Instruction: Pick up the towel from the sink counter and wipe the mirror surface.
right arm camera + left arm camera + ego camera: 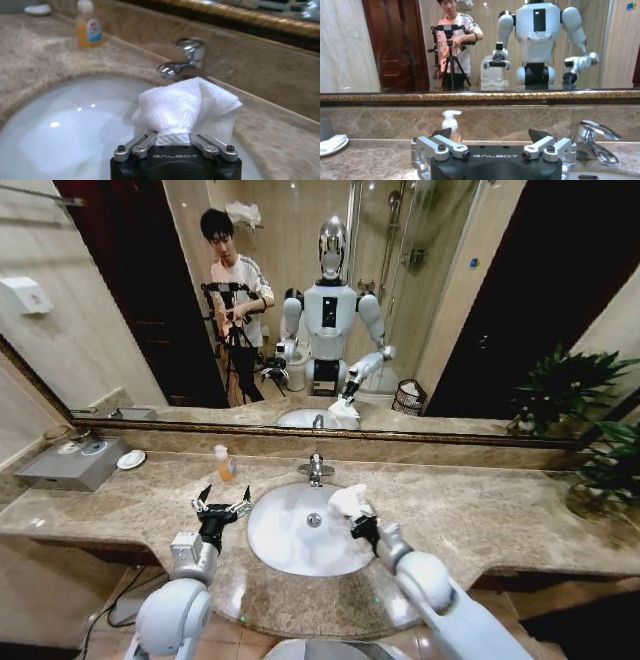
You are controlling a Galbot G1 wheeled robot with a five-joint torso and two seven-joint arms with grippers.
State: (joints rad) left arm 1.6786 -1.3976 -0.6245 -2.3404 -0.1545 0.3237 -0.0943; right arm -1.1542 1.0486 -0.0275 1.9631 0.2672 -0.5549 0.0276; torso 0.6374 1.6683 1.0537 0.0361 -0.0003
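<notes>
My right gripper [358,518] is shut on the white towel [347,500], a lumpy terry bundle held over the right rim of the oval basin [290,540]. In the right wrist view the towel [187,107] bulges out from between the fingers [135,144], just short of the chrome faucet [182,60]. My left gripper [222,505] stands open over the sink counter [130,505] left of the basin, holding nothing. The left wrist view shows its fingers [442,140] spread and pointing toward the mirror surface [485,45]. The mirror surface [330,300] spans the wall behind the counter.
An orange soap bottle [224,464] stands behind the left gripper. A small white dish [131,460] and a grey tray [75,460] sit at the far left of the counter. A green plant [600,470] stands at the right end.
</notes>
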